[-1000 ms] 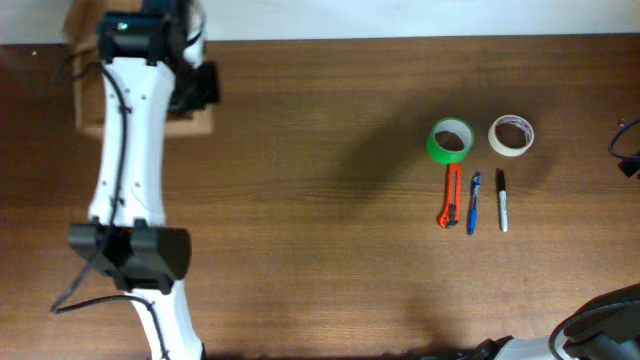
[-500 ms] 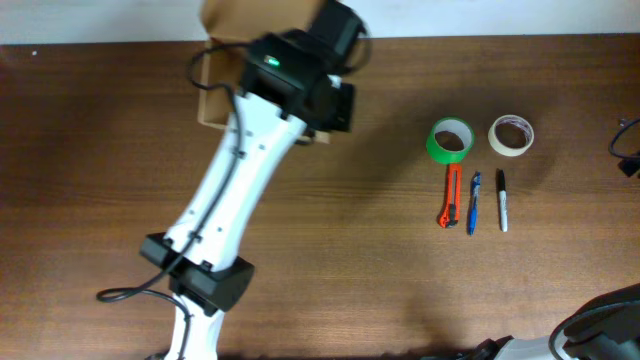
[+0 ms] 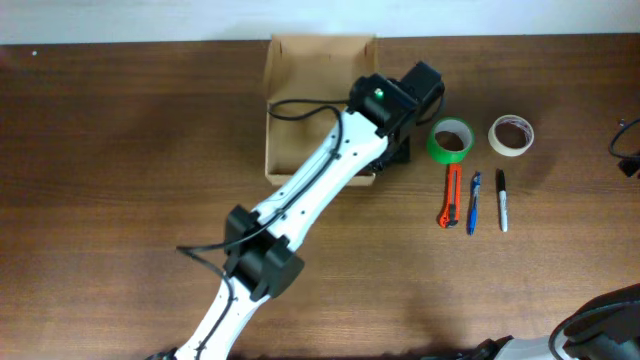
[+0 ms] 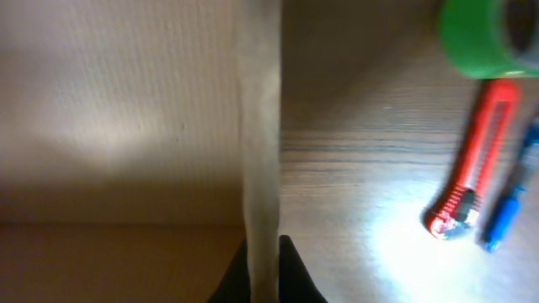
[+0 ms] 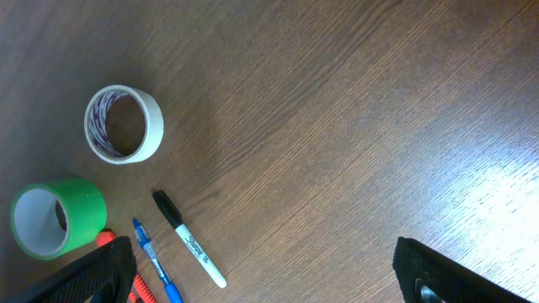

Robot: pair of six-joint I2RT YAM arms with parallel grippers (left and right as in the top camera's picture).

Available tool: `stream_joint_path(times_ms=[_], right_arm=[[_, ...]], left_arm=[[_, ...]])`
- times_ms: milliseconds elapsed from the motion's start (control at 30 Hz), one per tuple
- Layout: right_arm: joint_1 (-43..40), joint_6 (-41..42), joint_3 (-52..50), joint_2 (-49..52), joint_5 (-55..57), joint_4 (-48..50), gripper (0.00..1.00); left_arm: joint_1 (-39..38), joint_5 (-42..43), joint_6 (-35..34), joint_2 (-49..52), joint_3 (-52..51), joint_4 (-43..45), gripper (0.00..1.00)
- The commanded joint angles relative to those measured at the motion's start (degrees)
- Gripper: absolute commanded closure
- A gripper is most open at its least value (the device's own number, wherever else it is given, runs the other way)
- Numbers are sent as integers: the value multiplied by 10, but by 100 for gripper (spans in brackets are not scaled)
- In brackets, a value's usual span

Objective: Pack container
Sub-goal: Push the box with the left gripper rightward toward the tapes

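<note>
Where the wooden table [image 3: 150,150] met its far edge at the top centre of the overhead frame, the container [image 3: 310,85] sat open with its tan inside facing up. The left arm [image 3: 300,200] ran diagonally from the lower left of that frame up to the box's right-hand wall. In the left wrist view the left gripper [image 4: 263,265] was closed on that upright cardboard wall, one dark finger on each side of its edge at the bottom centre of the frame. Just right of the box lay a green tape roll [image 3: 451,140], and a cream tape roll [image 3: 511,135] lay near it, further right. Below the rolls three tools lay side by side, roughly parallel: an orange box cutter [image 3: 451,195], a blue pen [image 3: 474,202] and a black marker [image 3: 501,200]. The right gripper [image 5: 263,257] hung above bare wood with its fingers spread wide and nothing between them, one at each bottom corner of the right wrist view. The same rolls and tools showed at the left of that view.
</note>
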Motion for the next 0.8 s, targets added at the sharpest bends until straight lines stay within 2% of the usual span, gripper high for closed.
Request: stream_joint_path(times_ms=[0,367,767], right_arm=[[-1,-2,5,3,-5,0,1],[-1,-2,5,3,-5,0,1],[-1,-2,5,3,-5,0,1]], left_arm=[[3,11,-36,27,8,-1,99],[2,37,-50,65,8,54,98],[2,47,-46,101,8,37,99]])
